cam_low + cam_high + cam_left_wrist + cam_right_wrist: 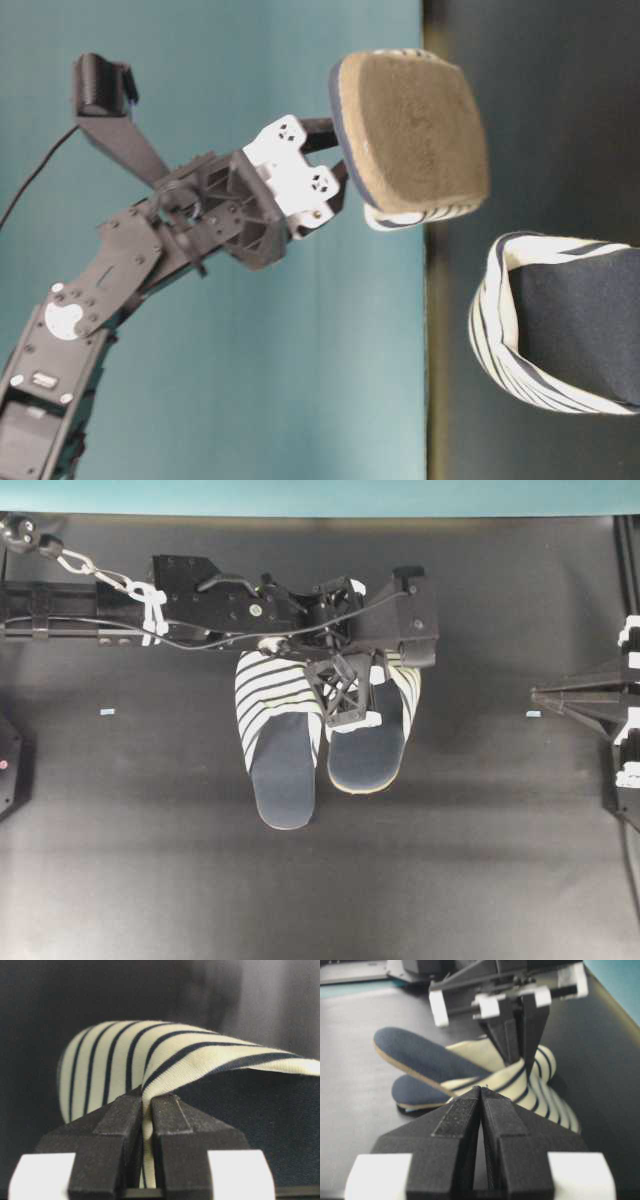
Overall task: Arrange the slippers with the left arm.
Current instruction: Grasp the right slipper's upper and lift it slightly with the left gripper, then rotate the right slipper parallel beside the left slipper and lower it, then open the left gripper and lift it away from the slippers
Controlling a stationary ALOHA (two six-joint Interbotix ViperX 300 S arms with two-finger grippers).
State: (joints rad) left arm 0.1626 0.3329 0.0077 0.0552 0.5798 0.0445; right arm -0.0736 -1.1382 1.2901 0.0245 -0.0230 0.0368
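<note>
Two striped slippers lie side by side mid-table. The left slipper (283, 770) (560, 340) rests flat on the black table. The right slipper (368, 755) (415, 130) (415, 1052) is lifted and tilted heel-up, its tan sole facing the table-level camera. The left arm (200, 605) reaches in from the left. My left gripper (352, 715) (147, 1102) (522, 1060) is shut on the rim of that slipper's striped toe cover (165, 1060). My right gripper (535, 693) (481, 1091) is shut on nothing, off to the right and pointing at the slippers.
A teal wall (320, 495) runs along the table's far edge. Two small light-blue marks (108, 711) (533, 714) sit on the black surface. The right arm's body (625, 720) stands at the right edge, and a black device (6, 765) at the left edge.
</note>
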